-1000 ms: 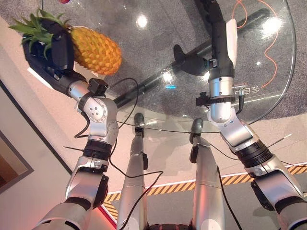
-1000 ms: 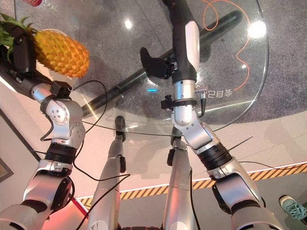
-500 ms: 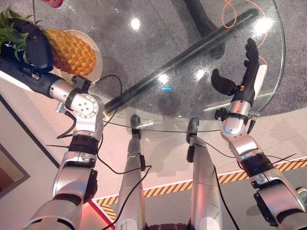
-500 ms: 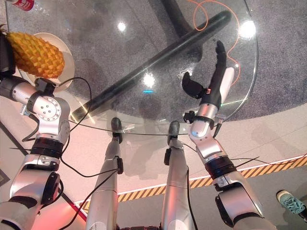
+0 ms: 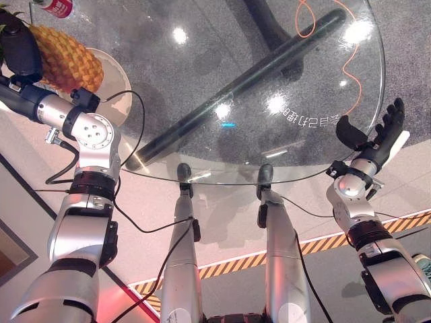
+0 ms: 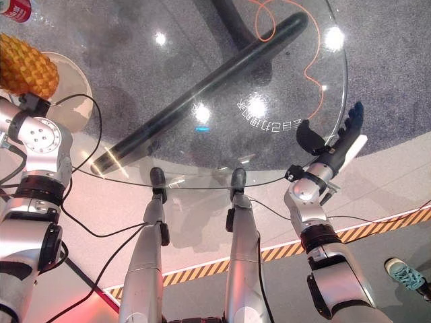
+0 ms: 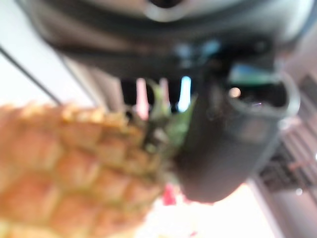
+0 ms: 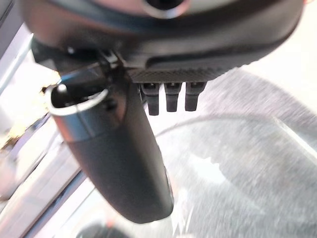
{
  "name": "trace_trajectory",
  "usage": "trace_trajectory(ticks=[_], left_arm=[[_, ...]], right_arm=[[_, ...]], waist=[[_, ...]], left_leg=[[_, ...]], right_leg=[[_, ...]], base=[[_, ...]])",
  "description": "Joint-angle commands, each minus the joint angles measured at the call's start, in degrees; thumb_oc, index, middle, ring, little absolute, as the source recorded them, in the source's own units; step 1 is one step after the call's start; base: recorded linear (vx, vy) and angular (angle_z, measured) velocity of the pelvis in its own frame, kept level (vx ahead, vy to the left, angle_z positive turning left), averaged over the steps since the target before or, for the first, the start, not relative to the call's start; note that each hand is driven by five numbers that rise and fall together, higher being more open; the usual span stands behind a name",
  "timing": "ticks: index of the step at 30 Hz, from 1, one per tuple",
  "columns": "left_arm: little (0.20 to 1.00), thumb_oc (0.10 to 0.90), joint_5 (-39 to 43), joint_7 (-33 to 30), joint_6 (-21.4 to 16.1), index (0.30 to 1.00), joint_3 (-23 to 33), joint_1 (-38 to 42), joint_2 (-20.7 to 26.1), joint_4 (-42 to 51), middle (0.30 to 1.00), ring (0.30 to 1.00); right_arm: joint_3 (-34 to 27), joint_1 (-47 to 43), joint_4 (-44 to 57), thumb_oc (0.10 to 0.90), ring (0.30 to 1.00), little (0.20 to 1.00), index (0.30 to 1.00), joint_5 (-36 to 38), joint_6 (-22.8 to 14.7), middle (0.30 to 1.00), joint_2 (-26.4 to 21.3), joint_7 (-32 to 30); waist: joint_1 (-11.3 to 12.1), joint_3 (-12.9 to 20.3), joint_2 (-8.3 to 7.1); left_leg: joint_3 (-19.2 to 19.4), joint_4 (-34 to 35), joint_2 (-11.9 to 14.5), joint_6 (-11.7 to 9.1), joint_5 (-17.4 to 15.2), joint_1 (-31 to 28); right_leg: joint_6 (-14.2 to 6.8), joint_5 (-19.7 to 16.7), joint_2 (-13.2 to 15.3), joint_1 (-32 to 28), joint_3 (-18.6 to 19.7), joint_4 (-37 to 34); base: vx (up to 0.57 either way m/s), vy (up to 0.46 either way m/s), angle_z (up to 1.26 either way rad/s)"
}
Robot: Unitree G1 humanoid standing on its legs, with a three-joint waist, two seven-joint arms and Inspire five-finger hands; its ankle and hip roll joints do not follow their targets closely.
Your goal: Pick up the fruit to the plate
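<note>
Left hand (image 5: 20,50) is wrapped round the pineapple (image 5: 64,57), gripping it near the leafy crown end. Left wrist view confirms: thumb curled against the fruit's top, green leaves poking out beside it. Pineapple is held roughly sideways, body over the white plate (image 5: 114,84) at the far-left edge of the round glass tabletop (image 5: 222,60). Cannot tell whether the fruit touches the plate or is held above it.

Right hand (image 5: 377,138) is at the right rim of the tabletop, well apart from the pineapple. Fingers straight and spread, thumb out to the side, holding nothing. Right wrist view shows the same: thumb extended, fingers straight, glass past them.

Bottle with a red label stands at the far edge of the tabletop, just beyond the pineapple. An orange cable (image 5: 350,54) and a dark bar (image 5: 249,87) show through the glass below.
</note>
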State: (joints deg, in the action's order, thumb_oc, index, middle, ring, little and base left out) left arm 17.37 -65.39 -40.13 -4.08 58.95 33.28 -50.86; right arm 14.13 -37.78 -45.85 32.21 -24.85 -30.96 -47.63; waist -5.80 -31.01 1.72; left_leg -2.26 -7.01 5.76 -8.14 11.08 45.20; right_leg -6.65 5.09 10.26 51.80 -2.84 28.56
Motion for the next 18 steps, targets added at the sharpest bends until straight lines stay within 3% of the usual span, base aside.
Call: trace_trajectory(ticks=[1,4,12,18], left_arm=[[0.2,0.1,-1.0,-1.6,-6.8,0.3,0.5,7.6,9.3,-0.9,0.3,0.3],[0.2,0.1,-1.5,-1.8,-7.0,0.3,0.2,8.2,9.7,-2.4,0.3,0.3],[0.2,0.1,-5.7,-3.5,-4.2,0.3,-1.6,10.8,11.0,-7.2,0.3,0.3],[0.2,0.1,-9.5,-5.5,-2.2,0.3,-2.7,10.9,12.1,-8.9,0.3,0.3]], right_arm=[[-6.3,-0.1,-3.1,0.8,0.9,0.9,0.9,5.5,-6.6,0.9,-1.5,-0.7],[-7.6,-0.2,-6.6,0.8,0.9,0.9,0.9,8.5,-7.3,0.9,-1.5,1.0],[-9.2,-0.9,-18.8,0.8,0.9,0.9,0.9,15.4,-4.1,0.9,-1.8,6.4],[-8.6,-0.2,-22.4,0.8,0.9,0.9,0.9,15.2,-1.7,0.9,-1.8,8.6]], waist=[[1.0,1.2,-4.52],[1.1,1.2,-4.55],[1.4,1.2,-4.56],[1.5,1.2,-4.49]], left_leg=[[3.1,-4.9,-1.8,0.9,-7.5,-2.7],[3.1,-5.2,-1.8,0.9,-7.7,-2.7],[2.8,-6.1,-1.7,1.1,-7.9,-2.2],[2.6,-6.7,-1.7,1.2,-8.1,-1.8]], right_leg=[[0.6,-6.4,-4.0,-9.1,-2.5,-15.5],[0.7,-6.3,-4.1,-9.2,-2.5,-15.3],[1.0,-6.0,-4.3,-9.0,-2.3,-14.7],[1.1,-5.7,-4.6,-8.5,-2.1,-14.2]], base=[[0.0,0.0,0.0],[0.0,0.0,0.0],[0.0,0.0,0.0],[0.0,0.0,0.0]])
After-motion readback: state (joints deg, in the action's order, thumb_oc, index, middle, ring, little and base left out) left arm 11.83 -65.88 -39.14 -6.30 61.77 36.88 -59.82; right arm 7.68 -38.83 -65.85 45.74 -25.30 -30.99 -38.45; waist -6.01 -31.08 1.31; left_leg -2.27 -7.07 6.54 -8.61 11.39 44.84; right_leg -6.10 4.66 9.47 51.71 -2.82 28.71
